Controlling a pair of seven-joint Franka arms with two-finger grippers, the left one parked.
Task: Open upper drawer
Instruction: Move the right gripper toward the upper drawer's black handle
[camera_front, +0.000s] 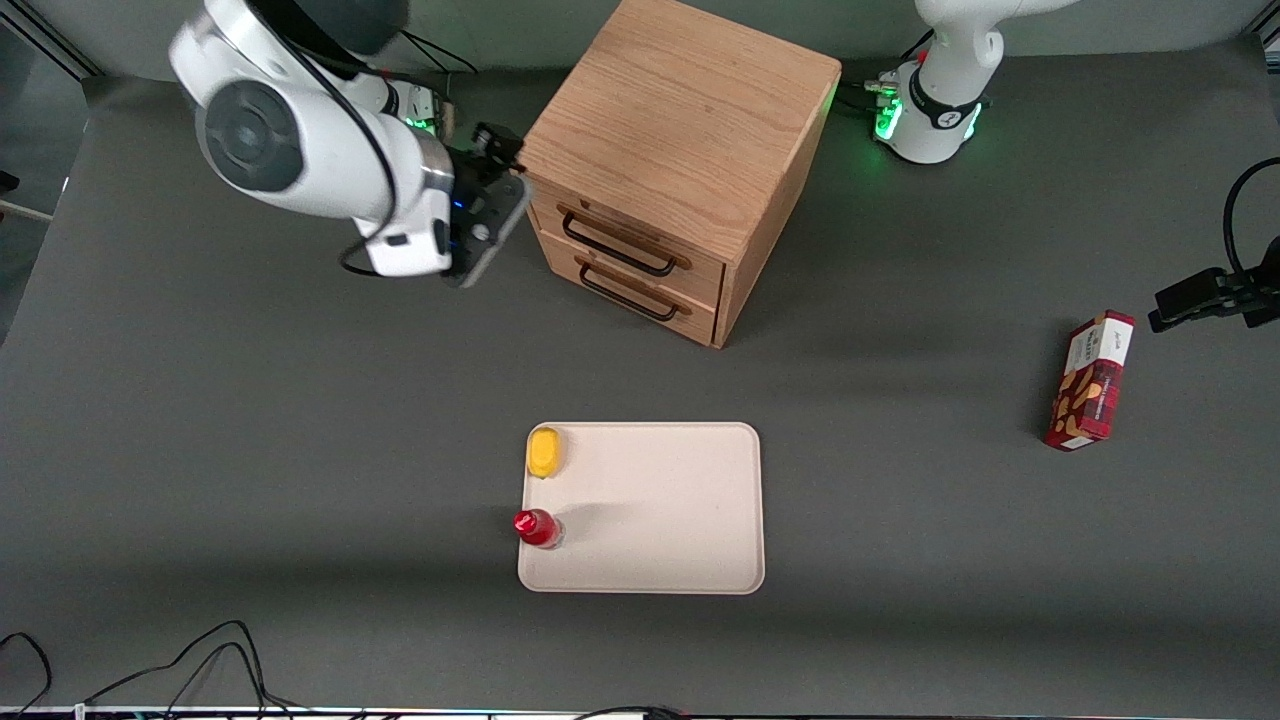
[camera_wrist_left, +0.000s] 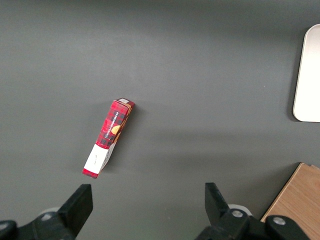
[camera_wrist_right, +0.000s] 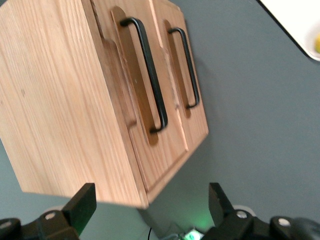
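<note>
Grey table (camera_front: 250, 480) carrying everything, largest first: cube-shaped oak cabinet (camera_front: 680, 120) set toward the robot bases, turned at an angle so the drawer fronts face the front camera and partly the working arm's end, probably so the handles can be reached from that side. Upper drawer (camera_front: 628, 238) sitting directly under the cabinet top, flush with the carcass, i.e. fully shut; lower drawer (camera_front: 630, 290) just beneath it, also shut. Cream tray (camera_front: 690, 540) lying flat, nearer the front camera than the cabinet and well apart from it, holding a yellow item (camera_front: 544, 452) at one corner and a red-capped bottle (camera_front: 538, 528) on the same edge; out of the pull path by the look of it. Red plaid box (camera_front: 1090, 382) lying toward the parked arm's end, irrelevant here. End effector (camera_front: 487, 222) hovering beside the cabinet's corner toward the working arm's end, level with the drawer fronts, not touching anything; fingers (camera_wrist_right: 85, 202) spread wide, released, nothing held. Wrist camera aimed along the drawer faces, so likely lining up an approach on the handle. Upper drawer look: light oak front, shallow, darker recessed strip under a thin black bar handle (camera_wrist_right: 149, 75) standing clear of the wood, enough gap for a finger to hook.
</note>
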